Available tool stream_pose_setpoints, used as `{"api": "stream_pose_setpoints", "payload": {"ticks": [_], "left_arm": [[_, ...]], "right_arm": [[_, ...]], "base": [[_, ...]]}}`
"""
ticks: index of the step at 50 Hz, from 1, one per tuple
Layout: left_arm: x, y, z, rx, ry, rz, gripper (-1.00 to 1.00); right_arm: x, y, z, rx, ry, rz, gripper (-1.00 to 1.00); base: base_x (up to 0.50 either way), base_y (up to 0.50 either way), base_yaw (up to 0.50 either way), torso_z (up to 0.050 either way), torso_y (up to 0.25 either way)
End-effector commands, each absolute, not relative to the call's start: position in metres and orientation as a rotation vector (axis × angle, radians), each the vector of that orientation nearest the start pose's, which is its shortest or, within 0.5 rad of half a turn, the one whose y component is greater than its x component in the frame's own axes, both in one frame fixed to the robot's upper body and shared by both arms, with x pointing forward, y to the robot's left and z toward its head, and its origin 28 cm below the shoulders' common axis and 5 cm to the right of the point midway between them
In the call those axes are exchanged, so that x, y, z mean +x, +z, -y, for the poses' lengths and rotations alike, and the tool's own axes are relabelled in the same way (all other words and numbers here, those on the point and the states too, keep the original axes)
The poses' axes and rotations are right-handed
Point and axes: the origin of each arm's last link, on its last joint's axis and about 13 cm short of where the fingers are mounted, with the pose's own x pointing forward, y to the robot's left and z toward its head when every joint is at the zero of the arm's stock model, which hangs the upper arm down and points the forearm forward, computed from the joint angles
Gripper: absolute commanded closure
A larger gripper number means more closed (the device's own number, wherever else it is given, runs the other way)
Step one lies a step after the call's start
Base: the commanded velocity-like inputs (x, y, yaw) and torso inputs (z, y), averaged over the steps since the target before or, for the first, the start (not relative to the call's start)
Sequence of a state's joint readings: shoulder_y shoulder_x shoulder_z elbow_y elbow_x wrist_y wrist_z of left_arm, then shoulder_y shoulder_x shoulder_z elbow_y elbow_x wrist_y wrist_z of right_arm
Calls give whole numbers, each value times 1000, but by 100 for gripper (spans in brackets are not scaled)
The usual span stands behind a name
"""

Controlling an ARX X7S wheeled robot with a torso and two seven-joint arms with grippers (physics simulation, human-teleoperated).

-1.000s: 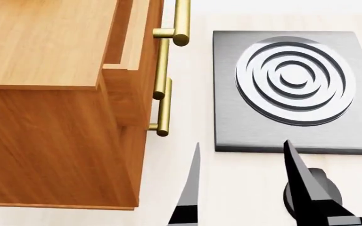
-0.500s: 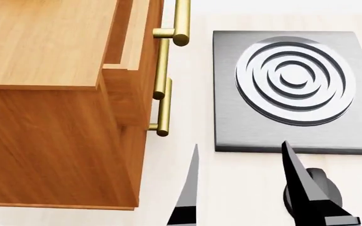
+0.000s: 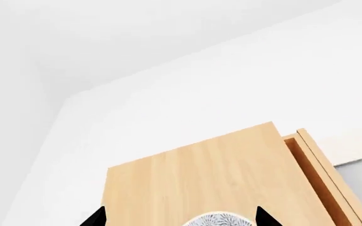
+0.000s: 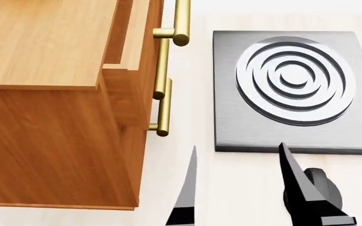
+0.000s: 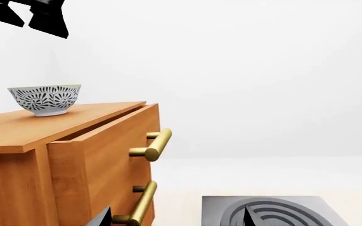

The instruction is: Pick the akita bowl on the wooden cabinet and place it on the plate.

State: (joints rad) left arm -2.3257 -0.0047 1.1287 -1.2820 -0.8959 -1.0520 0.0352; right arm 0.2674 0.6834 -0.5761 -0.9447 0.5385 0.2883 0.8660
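Note:
The akita bowl (image 5: 45,100), white with a blue leaf pattern, stands upright on top of the wooden cabinet (image 5: 17,165). In the left wrist view only the bowl's rim (image 3: 218,220) shows, between the spread fingers of my left gripper (image 3: 179,213), which is open and hangs over the cabinet top (image 3: 206,179). A black part of my left arm (image 5: 43,16) shows above the bowl. My right gripper (image 4: 237,147) is open and empty, low in front of the cabinet (image 4: 49,132). The bowl is outside the head view. The plate is out of view.
A grey square stove slab (image 4: 231,132) with raised concentric rings lies right of the cabinet, just beyond my right gripper. The cabinet's top drawer (image 5: 99,141) stands slightly pulled out, and brass bar handles (image 4: 164,106) jut toward the slab. A dark round knob (image 4: 322,186) sits by my right finger.
My right gripper's fingers have shifted slightly to the left in the head view. Nothing else has moved.

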Motion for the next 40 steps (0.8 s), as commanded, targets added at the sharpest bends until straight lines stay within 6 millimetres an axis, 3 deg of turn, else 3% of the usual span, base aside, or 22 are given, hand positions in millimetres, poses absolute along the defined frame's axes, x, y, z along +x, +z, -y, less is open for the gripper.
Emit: {"api": "stream_pose_setpoints", "payload": {"ticks": [1,6,19,21,22,24,32,40], "left_arm": [[309,521,-203,183,-89,-264,-100],[305,520,-207,105,-92,-302,-100],[301,514,-206,123,-13,-408,-100],[301,515,-200,160,-119,-404,-100],[302,513,-207,214,5,-413,-100],[299,517,-213,260,70,-417,-100],[297,514,-221,201,109,-463,-100],[318,490,-216,126,85,-481,-100]], "right_arm": [[155,177,76,60,111,420,-100],[155,177,76,60,114,419,-100],[155,176,75,57,118,418,-100],[155,176,75,57,118,417,-100],[155,176,75,58,119,417,-100],[155,176,75,60,118,415,-100],[156,172,75,63,118,409,-100],[160,166,75,60,117,390,-100]], "base": [[0,0,0,0,0],[0,0,0,0,0],[0,0,0,0,0],[0,0,0,0,0],[0,0,0,0,0],[0,0,0,0,0],[0,0,0,0,0],[0,0,0,0,0]]}}
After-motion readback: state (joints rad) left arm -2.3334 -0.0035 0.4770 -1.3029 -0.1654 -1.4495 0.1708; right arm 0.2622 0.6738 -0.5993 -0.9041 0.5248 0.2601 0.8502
